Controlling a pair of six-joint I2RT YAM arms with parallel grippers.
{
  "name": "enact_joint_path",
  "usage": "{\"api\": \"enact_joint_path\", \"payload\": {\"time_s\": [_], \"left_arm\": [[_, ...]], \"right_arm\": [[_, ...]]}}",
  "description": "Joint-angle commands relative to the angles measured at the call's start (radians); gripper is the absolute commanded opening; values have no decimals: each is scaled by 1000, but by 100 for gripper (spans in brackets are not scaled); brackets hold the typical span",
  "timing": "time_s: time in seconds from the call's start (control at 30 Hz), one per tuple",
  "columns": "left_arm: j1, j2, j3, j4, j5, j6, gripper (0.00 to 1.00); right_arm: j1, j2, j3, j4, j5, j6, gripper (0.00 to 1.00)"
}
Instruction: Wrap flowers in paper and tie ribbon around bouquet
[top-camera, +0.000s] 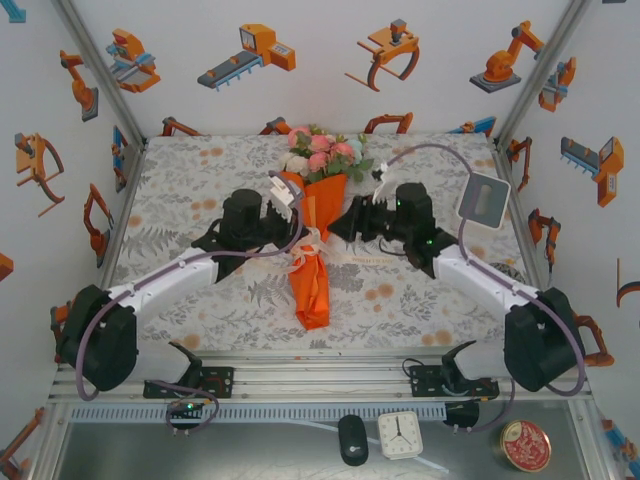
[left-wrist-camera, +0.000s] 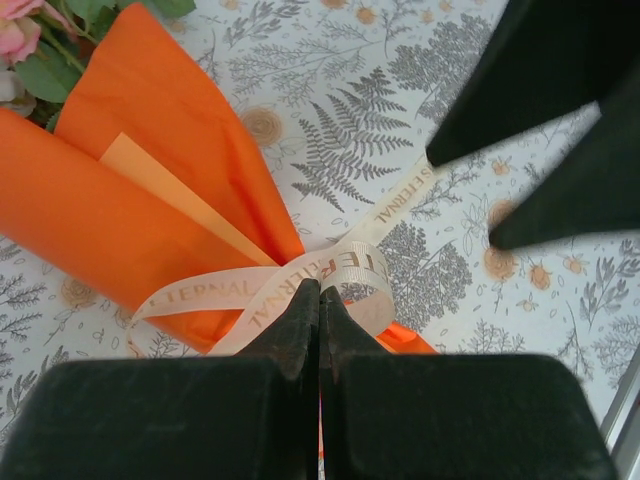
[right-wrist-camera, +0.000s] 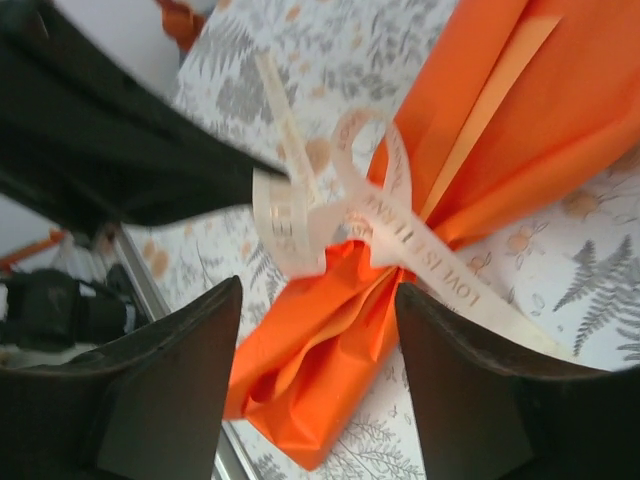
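Orange paper cone topped with pink and white blooms, the bouquet (top-camera: 312, 290), lying in the middle of the grey leaf-print surface (top-camera: 200, 190). Blooms at the far end, pointy end close to the arms. Long thin cream ribbon (left-wrist-camera: 345, 262) with gold letters looped round the skinny part of the cone, one end trailing away across the surface. Black left tool (left-wrist-camera: 319, 292) squeezed tight, tips pressed together right on a ribbon loop, pinching it. Black right tool (right-wrist-camera: 318, 292) spread wide apart, both fingers to the right of the cone's skinny part, holding nothing.
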Motion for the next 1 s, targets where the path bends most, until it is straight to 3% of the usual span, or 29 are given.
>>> {"api": "enact_joint_path", "payload": {"time_s": [0.0,0.2,0.27,0.33,0.43,0.47,0.5,0.6,0.67,0.7,0.73,0.8,0.87,0.97], "left_arm": [[7,15,34,49,9,-35,0],[10,19,36,52,21,-45,0],[14,22,43,41,19,-46,0],[18,29,51,30,8,-59,0],[24,33,56,27,16,-70,2],[26,35,63,15,18,-71,4],[30,37,71,-1,14,-71,9],[57,37,107,-70,-43,-102,38],[105,38,139,-130,-139,-171,57],[132,48,157,-166,-183,-196,61],[158,67,190,-219,-219,-198,62],[175,119,268,-366,-236,-73,61],[176,187,343,-503,-208,100,59],[191,276,404,-632,-152,251,57]], "right_arm": [[38,22,-18,216,-59,-103,62],[46,186,29,383,-69,-55,63],[55,231,54,431,-115,-33,57],[56,247,65,436,-131,-17,43],[56,225,43,439,-100,-21,6],[56,212,30,439,-82,-25,0],[56,200,18,439,-71,-30,0],[56,173,-15,439,-48,-41,0],[56,166,-30,436,-41,-39,0],[56,165,-35,434,-41,-39,0],[55,164,-40,432,-41,-36,0],[56,166,-42,430,-43,-30,0],[56,167,-39,429,-50,-22,0],[56,172,-30,422,-57,-19,0]]}}
